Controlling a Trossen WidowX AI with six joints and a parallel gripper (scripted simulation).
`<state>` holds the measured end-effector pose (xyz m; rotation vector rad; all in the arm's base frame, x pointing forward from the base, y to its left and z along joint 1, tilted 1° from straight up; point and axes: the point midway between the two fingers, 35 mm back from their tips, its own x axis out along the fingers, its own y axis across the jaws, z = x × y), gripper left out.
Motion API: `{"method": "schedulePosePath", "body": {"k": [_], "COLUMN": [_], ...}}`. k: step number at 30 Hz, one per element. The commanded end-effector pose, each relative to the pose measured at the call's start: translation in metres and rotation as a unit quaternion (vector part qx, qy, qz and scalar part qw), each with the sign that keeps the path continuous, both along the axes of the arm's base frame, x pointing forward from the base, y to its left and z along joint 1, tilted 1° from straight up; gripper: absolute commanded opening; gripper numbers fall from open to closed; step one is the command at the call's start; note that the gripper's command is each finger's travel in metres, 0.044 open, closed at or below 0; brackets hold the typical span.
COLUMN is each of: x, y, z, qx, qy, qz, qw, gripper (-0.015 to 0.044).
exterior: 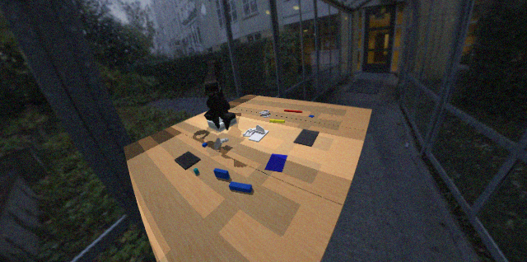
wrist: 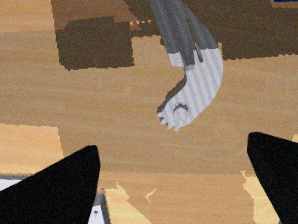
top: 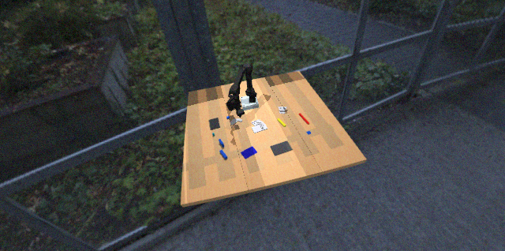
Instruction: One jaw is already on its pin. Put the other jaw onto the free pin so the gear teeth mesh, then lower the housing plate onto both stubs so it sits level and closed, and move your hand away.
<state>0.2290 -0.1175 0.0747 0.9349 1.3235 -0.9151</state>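
The loose jaw (top: 233, 121) (exterior: 218, 144) (wrist: 202, 82) is a curved, ribbed light grey piece with teeth and a round boss at its near end; it lies on the table. My gripper (top: 236, 112) (exterior: 221, 128) (wrist: 173, 149) is open and empty, above the table on the robot-base side of the jaw's toothed end. The white base plate (top: 260, 129) (exterior: 258, 137) lies to the side, with the other jaw (exterior: 260, 129) on it; its pins are too small to make out. A small whitish piece (top: 282, 110) (exterior: 264, 113) farther off may be the housing plate.
A yellow bar (top: 281, 122) (exterior: 277, 121) and a red bar (top: 304, 118) (exterior: 292, 110) lie beyond the base plate. A blue square (top: 248, 152) (exterior: 276, 162), dark squares (top: 281, 148) (exterior: 188, 160) and blue blocks (top: 223, 154) (exterior: 240, 187) lie around. A small blue piece (top: 228, 118) (exterior: 204, 144) is near the loose jaw.
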Motion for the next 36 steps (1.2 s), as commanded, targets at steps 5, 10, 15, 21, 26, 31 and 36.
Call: {"method": "schedulePosePath", "body": {"k": [5,10,15,21,26,31,36], "x": [0.0,0.0,0.0,0.0,0.0,0.0,0.0], "y": [0.0,0.0,0.0,0.0,0.0,0.0,0.0], "z": [0.0,0.0,0.0,0.0,0.0,0.0,0.0], "qx": [0.0,0.0,0.0,0.0,0.0,0.0,0.0], "qy": [0.0,0.0,0.0,0.0,0.0,0.0,0.0], "qz": [0.0,0.0,0.0,0.0,0.0,0.0,0.0], "qw": [1.0,1.0,1.0,1.0,1.0,1.0,1.0], "gripper": [0.044,0.044,0.044,0.044,0.044,0.0387,0.0256]}}
